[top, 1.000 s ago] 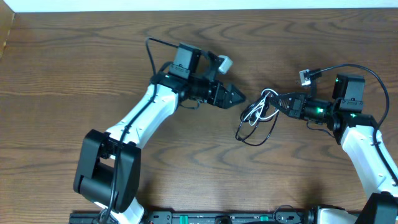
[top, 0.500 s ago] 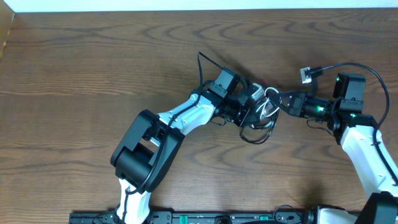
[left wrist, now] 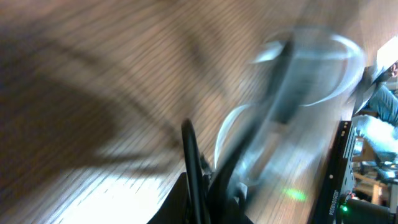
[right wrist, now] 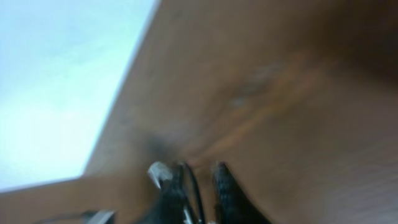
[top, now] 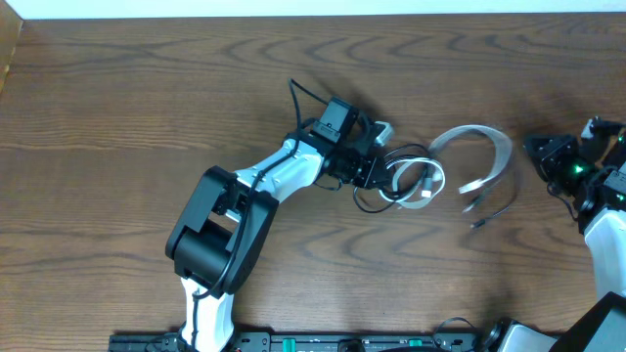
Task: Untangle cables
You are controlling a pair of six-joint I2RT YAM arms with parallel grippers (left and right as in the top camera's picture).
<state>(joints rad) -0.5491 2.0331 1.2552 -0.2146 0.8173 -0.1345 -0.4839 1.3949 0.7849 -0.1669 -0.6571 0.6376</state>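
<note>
- Well, my left gripper is clamped tight on the cables, whose coiled loops hang in the air right at its fingertips.
- A white cable arcs away from the left gripper, blurred, with a thin black cable beside it.
- My right gripper sits well apart from the left gripper, beyond that arc; I cannot tell whether its jaws are parted.

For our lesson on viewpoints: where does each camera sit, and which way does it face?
Overhead: above the table, facing straight down; shows both arms, left hand at the cables, right hand away from them.
Left wrist: behind its fingers, looking along the table at blurred cables.
Right wrist: behind its fingers, facing the table and a pale area beyond.
Shared: overhead and left wrist both show the cables.
</note>
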